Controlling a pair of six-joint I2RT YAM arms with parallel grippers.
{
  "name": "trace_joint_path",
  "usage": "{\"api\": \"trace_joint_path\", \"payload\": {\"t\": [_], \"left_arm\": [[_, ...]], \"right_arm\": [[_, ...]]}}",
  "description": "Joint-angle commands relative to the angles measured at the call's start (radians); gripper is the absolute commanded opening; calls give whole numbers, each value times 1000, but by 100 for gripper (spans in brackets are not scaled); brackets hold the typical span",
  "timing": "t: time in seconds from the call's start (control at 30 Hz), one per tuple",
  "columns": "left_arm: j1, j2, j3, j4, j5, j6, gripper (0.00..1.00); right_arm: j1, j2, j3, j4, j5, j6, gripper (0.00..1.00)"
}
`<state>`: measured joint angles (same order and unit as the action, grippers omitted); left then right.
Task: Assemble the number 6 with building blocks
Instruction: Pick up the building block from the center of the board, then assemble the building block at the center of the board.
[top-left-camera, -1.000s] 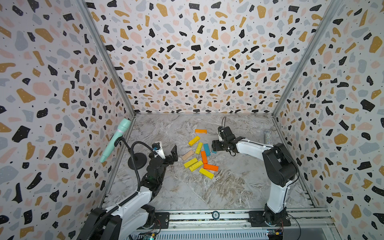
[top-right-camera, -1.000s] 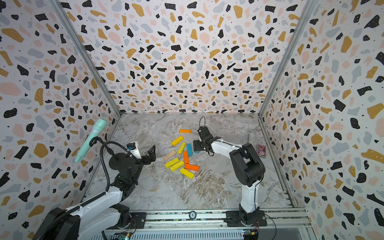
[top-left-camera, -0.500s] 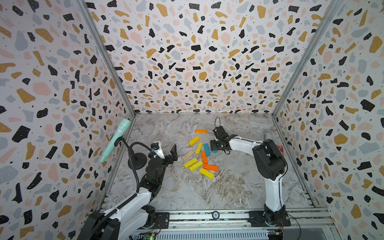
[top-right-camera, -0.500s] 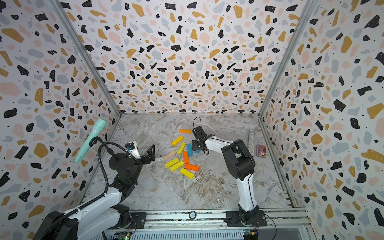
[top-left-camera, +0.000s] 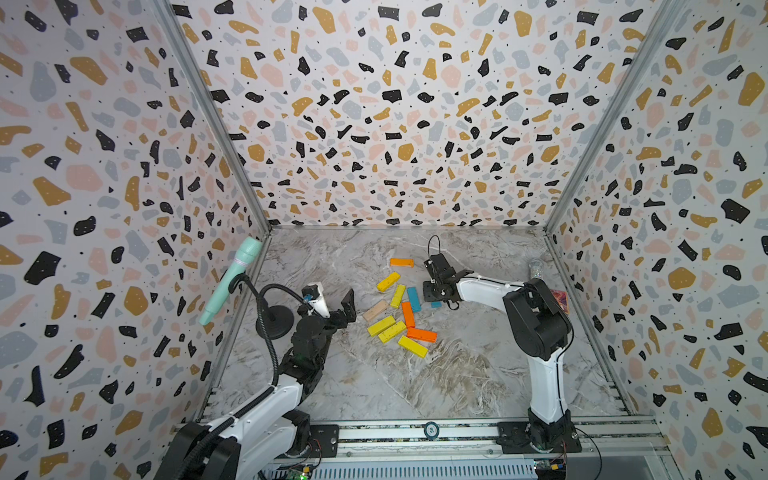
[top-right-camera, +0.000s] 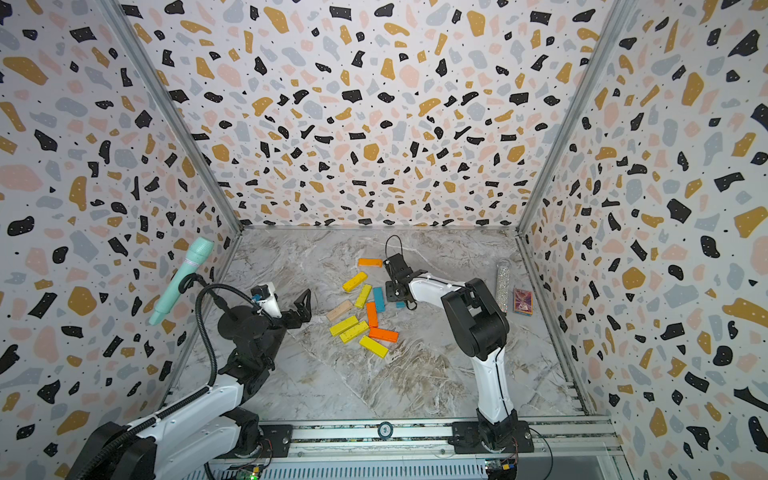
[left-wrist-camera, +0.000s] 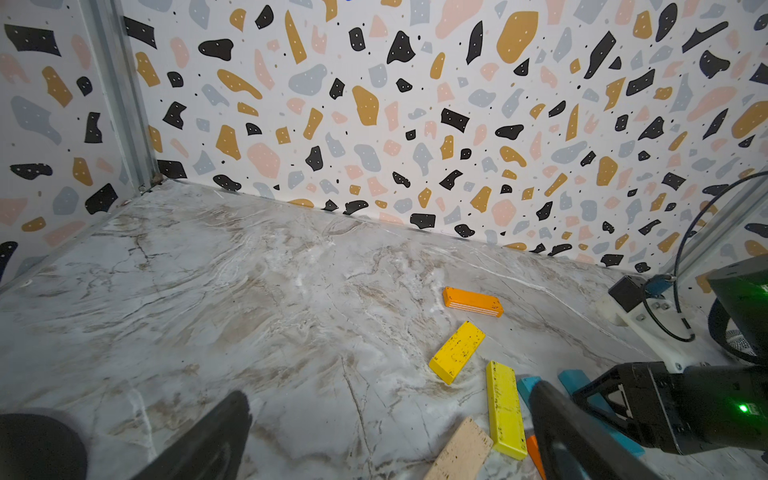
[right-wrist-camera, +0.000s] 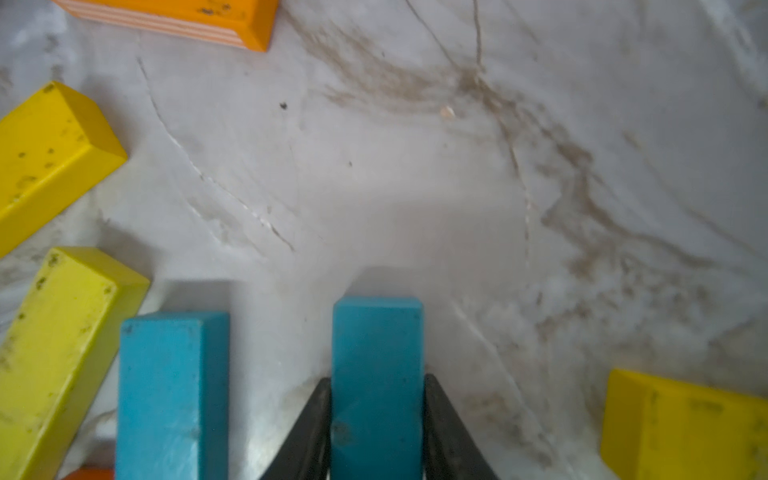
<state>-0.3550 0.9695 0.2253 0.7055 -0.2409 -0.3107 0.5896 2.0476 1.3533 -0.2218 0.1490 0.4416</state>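
Presently the right gripper (right-wrist-camera: 377, 380) is seen pinching a teal block (right-wrist-camera: 376, 332). In the right wrist view both black fingers (right-wrist-camera: 309, 428) are pressed flat against its long sides. The block is still resting on the marbled surface (top-left-camera: 374, 386).

In both top views only a short teal end is visible under that gripper, at the right edge of the scattered building blocks (top-right-camera: 371, 314). A second teal block (top-left-camera: 413, 299) is laid just beside it, roughly parallel and apart. A yellow block (top-left-camera: 397, 296) is placed next to that one on its far side from the gripper. One orange block (top-left-camera: 401, 262) is set alone toward the back wall, apart from the others. A beige block (top-left-camera: 375, 310) is found at the left edge of the group.

The left gripper (top-left-camera: 332, 300) is held spread wide above the surface, left of the beige block and touching no block.

A glittery clear tube (top-right-camera: 503, 286) and a red patterned box (top-right-camera: 522, 301) are noted by the right wall, and a mint microphone (top-left-camera: 230, 280) by the left wall.
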Motion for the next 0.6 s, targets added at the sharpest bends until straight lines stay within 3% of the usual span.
{"api": "trace_joint_path", "payload": {"t": [0.0,0.3,0.57], "left_arm": [[-3,-12,19,38,42,-1,99],[-37,29,28,62,95,28,99],[-53,36,38,50,94,31,100]], "right_arm": [[-2,-77,-48,-10,17,23,23],[-26,-262,-257,121,10,89,18],[-47,-238,-293,147,8,87,18]]}}
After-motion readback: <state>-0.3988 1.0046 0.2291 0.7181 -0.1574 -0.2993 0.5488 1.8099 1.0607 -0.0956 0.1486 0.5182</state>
